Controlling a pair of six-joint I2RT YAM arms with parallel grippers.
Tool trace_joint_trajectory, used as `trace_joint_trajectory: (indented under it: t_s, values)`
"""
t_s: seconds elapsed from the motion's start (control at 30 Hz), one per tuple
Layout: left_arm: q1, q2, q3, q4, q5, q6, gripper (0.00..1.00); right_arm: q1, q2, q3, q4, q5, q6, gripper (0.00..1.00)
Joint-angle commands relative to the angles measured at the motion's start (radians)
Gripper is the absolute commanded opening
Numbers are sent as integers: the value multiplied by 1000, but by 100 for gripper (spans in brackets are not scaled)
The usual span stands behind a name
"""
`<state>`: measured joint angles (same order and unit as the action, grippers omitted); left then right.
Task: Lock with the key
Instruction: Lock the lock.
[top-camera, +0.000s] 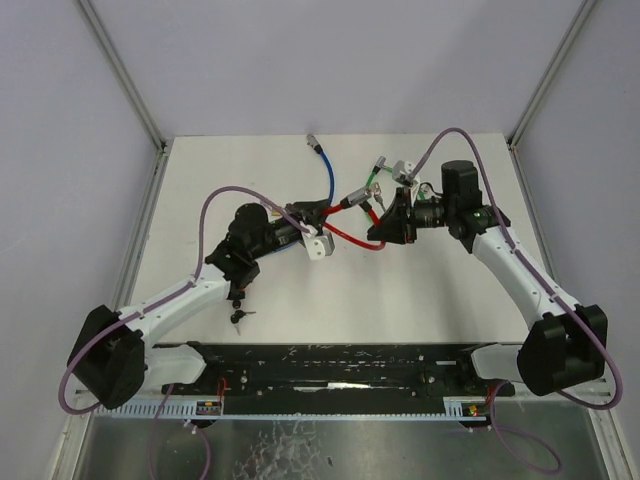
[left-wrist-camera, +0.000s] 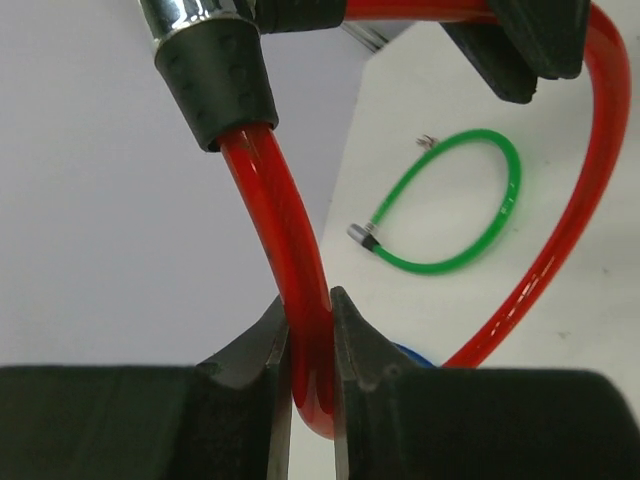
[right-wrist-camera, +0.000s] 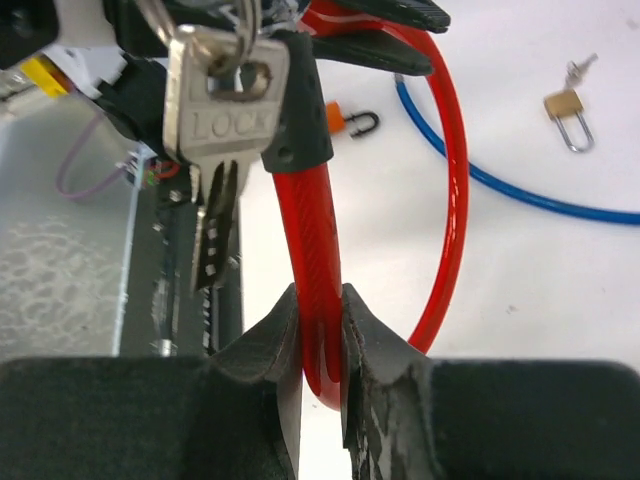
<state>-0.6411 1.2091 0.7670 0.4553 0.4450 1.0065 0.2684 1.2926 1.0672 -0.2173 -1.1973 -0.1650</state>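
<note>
Red cable lock: strung between my two arms over the middle of the worktop. It looks lifted clear, though I cannot be sure from above.

Left gripper: closed tight on the red cable, pinching it a little way down from the black collar.

Right gripper: also clamped on the red cable, at the bottom of its bend, below the lock head.

Keys: a silver bunch stamped LOCK hangs beside the lock head. I cannot tell whether one sits in the keyhole.

Handling: I judge the lock light, its vinyl sleeve smooth and likely to slide in the pads, the cable springy rather than limp.

Where to hold: by my reading, the rigid collar and head resist twisting best, and the key wants gripping by its flat bow.

Around the red cable lock: green cable lock and blue cable lock lie beyond it, a brass padlock farther off.
</note>
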Motion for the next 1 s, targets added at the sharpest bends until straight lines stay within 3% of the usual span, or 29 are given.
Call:
trace_joint_trajectory:
  t_s: [0.0,0.13,0.27,0.53,0.7,0.97]
  values:
    - [-26,60,-44,-51,53,35,0,-13,22,-24,4,115,-252,0]
    - [-54,150,-63,-34,-38,70,0,-14,44,-123,159,159,-292,0]
    - [-87,244,-64,-23,-151,110,0,-13,99,-143,200,170,-311,0]
    - [-152,347,-98,103,-437,199,0,-14,205,-230,431,159,-227,0]
    - [-194,394,-103,165,-577,268,0,-16,242,-320,684,150,-132,0]
    - [-230,464,-108,252,-691,322,0,-45,271,-428,906,139,-67,1]
